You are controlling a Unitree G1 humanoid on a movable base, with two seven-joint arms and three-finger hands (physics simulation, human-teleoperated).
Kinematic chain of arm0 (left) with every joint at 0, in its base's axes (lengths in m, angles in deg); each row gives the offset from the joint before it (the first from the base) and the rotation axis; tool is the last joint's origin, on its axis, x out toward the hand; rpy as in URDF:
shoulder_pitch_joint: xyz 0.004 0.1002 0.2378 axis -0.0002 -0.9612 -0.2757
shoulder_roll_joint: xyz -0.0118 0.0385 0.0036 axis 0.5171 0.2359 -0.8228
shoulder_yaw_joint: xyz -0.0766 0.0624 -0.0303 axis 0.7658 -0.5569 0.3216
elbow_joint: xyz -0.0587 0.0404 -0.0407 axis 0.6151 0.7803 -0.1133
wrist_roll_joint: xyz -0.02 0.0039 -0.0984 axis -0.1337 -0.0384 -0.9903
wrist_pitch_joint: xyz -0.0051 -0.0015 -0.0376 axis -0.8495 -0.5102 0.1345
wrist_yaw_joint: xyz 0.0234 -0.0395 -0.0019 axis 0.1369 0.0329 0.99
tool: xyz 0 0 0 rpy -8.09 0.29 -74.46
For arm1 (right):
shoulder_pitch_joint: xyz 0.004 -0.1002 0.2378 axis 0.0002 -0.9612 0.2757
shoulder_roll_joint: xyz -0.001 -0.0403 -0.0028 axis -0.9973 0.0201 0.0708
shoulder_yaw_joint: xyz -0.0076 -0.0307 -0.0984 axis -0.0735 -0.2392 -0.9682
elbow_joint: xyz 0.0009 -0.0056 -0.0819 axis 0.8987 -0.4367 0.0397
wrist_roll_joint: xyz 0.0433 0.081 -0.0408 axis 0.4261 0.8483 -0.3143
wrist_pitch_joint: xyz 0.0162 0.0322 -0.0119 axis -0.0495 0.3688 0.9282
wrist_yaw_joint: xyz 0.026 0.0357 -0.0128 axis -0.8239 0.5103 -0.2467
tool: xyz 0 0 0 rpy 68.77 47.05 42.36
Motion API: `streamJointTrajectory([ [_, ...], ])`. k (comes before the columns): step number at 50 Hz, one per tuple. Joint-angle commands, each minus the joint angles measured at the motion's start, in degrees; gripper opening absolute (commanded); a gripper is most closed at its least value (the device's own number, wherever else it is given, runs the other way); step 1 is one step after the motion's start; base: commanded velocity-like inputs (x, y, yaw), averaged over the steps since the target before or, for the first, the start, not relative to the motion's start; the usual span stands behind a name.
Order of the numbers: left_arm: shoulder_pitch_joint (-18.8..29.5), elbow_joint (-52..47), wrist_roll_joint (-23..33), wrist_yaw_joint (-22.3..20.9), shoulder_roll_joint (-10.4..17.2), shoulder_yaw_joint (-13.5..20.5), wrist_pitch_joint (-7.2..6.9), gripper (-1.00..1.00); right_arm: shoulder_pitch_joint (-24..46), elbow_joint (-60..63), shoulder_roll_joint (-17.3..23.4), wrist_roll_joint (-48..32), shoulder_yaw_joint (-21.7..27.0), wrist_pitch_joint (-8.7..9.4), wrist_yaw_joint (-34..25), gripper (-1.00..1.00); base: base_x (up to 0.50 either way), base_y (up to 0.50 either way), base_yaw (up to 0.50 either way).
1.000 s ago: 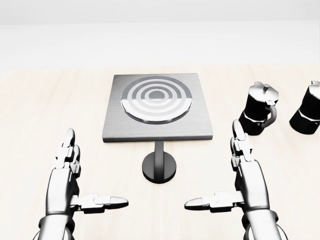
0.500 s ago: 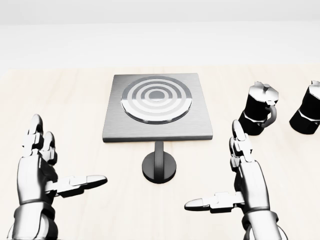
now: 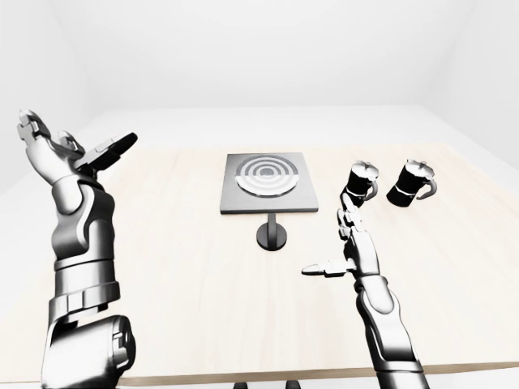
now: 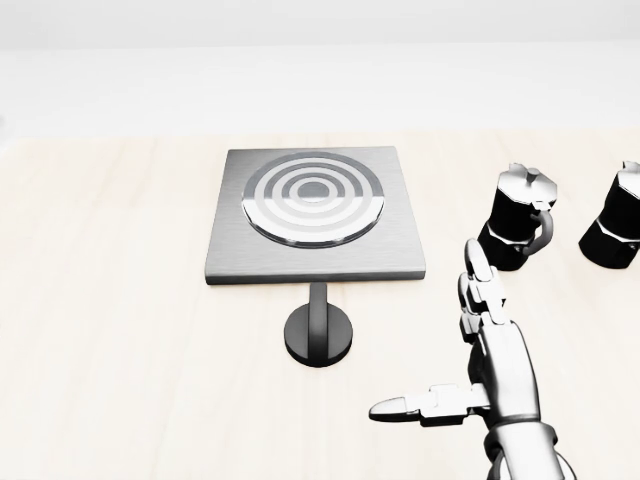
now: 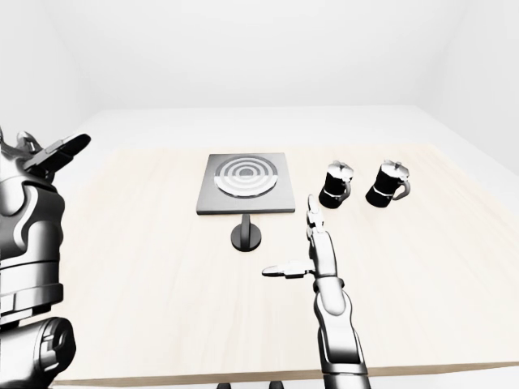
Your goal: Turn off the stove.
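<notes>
Nothing done yet — the stove (image 4: pixel 315 214) sits mid-surface (image 4: pixel 120 330), its knob (image 4: pixel 318 335) on the near side, untouched; right hand (image 4: pixel 470 350) hovers spread and empty just right of it; left hand (image 3: pixel 61 150) raised far left, open, empty.

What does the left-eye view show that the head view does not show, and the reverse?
Only the left-eye view shows the left hand, raised high at the left with fingers open, and the table's near edge. The head view shows nothing that the other lacks, only the same things larger. Both show the stove, its knob, two moka pots and the open right hand.
</notes>
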Motion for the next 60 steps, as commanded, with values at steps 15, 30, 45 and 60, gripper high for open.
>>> streamJointTrajectory([
  [15, 29.5, 51.2, -3.5, 5.7, 19.5, 1.2, 9.81, 1.00, -0.4, 0.4, 0.0, -0.6, -0.1, -0.60, 0.2, 1.00, 0.00, 0.00, 0.00],
  [30, 27.7, 55.7, -5.3, 8.4, 23.3, 4.3, 9.81, 1.00, -0.4, 0.6, -0.1, -1.3, -0.2, -0.35, 0.5, 1.00, 0.00, 0.00, 0.00],
  [45, 24.5, 56.9, -4.9, 8.4, 22.3, 4.5, 9.81, 1.00, -0.2, 0.6, -0.1, -1.4, -0.2, 0.12, 0.6, 1.00, 0.00, 0.00, 0.00],
  [60, 24.9, 56.7, -4.4, 8.4, 22.0, 4.7, 9.81, 1.00, -0.4, 0.7, -0.1, -1.4, 0.1, 0.66, 1.3, 1.00, 0.00, 0.00, 0.00],
])
